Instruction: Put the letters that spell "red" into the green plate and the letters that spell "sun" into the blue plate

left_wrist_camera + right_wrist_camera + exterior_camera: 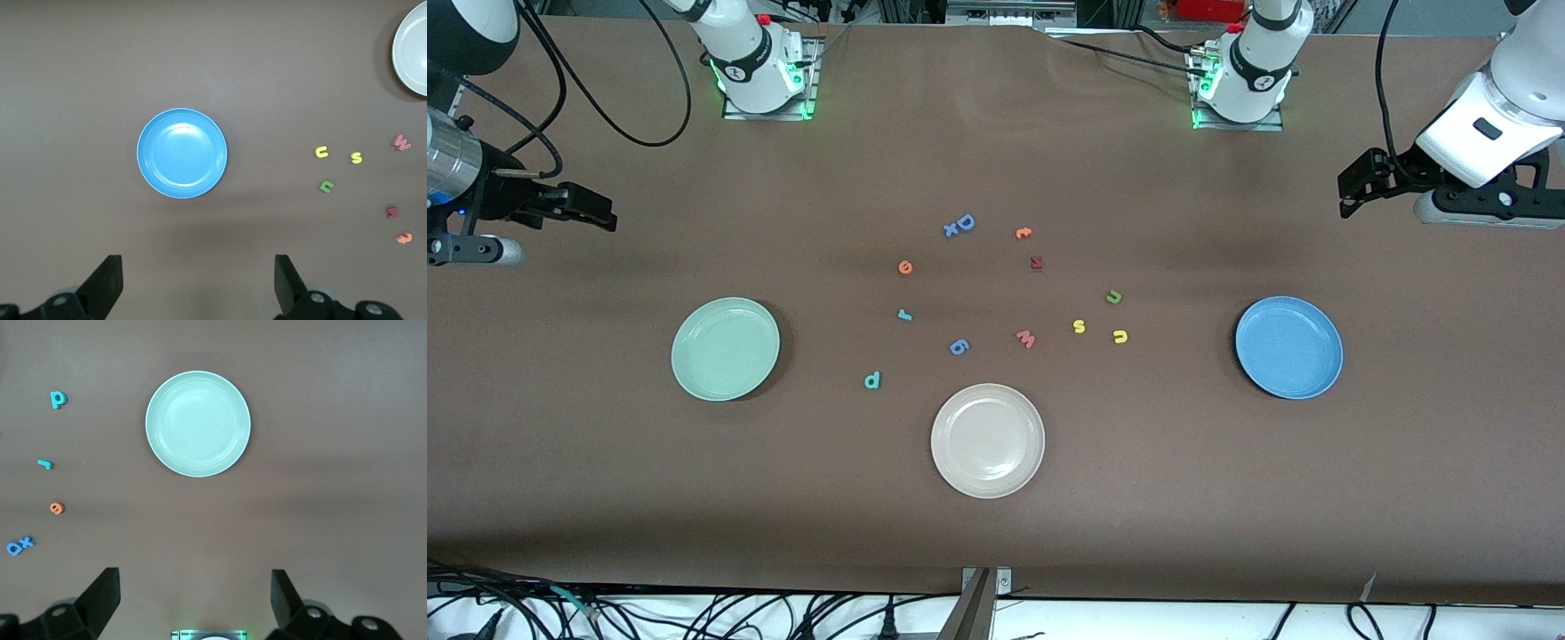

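**A:** Letters first: none are plated yet. Sweep across the front view from the right arm's end and you meet the round mint-green plate (pixel 726 348), empty on the brown desk (pixel 996 533). Toward the middle from it sit the teal foam "d" (pixel 872 380), the teal foam "r" (pixel 904 315) and the orange foam "e" (pixel 905 267), in a loose line running away from the front camera.

**B:** And the other word?

**A:** Carry on past the cream-white plate (pixel 987 440) and the pink-red "w" (pixel 1026 339). You reach the yellow foam "s" (pixel 1079 326), the yellow foam "u" (pixel 1120 336) and the green foam "n" (pixel 1113 297), clustered near each other. The round bright blue plate (pixel 1288 347) lies at the left arm's end, also empty.

**B:** Where do the arms stand?

**A:** Your right pincer (pixel 591 209) hangs over bare desk at its own end, jaws spread wide, holding nothing. The left pincer (pixel 1356 185) does the same at its end, equally wide and empty.

**B:** So which arm takes what?

**A:** By my reading, each word lies between its plate and the desk's middle, so you reach inward past the plate. The right arm is nearer "red", the left nearer "sun". Leave the big blue capital "D" (pixel 963 222) alone.
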